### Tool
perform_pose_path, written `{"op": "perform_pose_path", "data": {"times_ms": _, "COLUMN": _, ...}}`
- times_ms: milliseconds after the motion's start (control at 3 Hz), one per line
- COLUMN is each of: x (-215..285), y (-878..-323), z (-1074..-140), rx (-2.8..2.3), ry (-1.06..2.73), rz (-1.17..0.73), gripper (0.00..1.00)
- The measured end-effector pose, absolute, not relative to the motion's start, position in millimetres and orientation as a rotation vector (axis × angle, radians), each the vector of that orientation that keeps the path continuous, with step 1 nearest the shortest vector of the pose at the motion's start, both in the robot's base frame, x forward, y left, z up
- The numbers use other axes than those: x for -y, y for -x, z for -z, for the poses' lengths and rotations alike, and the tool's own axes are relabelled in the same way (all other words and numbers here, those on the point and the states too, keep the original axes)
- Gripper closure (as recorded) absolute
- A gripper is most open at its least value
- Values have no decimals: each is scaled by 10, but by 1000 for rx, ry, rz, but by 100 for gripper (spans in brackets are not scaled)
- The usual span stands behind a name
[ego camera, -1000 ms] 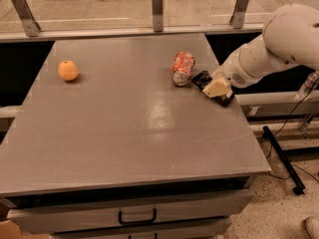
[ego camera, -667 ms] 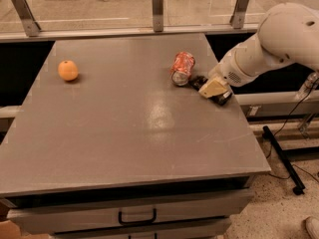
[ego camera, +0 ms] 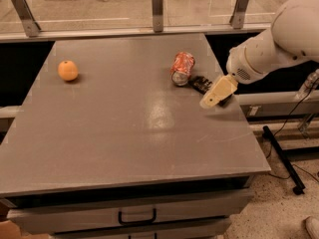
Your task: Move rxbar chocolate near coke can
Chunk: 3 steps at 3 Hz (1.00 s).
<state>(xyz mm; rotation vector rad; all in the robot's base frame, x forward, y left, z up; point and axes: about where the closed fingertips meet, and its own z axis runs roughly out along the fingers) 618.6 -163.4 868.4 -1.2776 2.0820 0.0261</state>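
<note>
The coke can (ego camera: 182, 68) lies on its side on the grey table (ego camera: 124, 133), towards the back right, with its silver end facing me. The rxbar chocolate (ego camera: 201, 83) is a flat black bar lying on the table just right of the can, close to it or touching it. My gripper (ego camera: 218, 92), on the white arm (ego camera: 279, 44), hangs over the bar's middle, and the right end shows past it. I cannot tell whether it still touches the bar.
An orange (ego camera: 68, 70) sits at the back left of the table. A glass rail with metal posts (ego camera: 157, 9) runs behind the table. The table's right edge (ego camera: 249, 128) is close to the gripper. A drawer handle (ego camera: 137, 216) shows below the front.
The gripper has risen slightly and opened wider. More of the black bar now shows beside the can. The can and the orange have not moved.
</note>
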Motion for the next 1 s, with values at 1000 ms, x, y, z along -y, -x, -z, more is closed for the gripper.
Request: {"op": "perform_pose_path", "data": {"times_ms": 1000, "x": 2442, "y": -5384, "z": -9733, "rx": -1926, "ry": 1098, "rz": -14, "gripper": 0}}
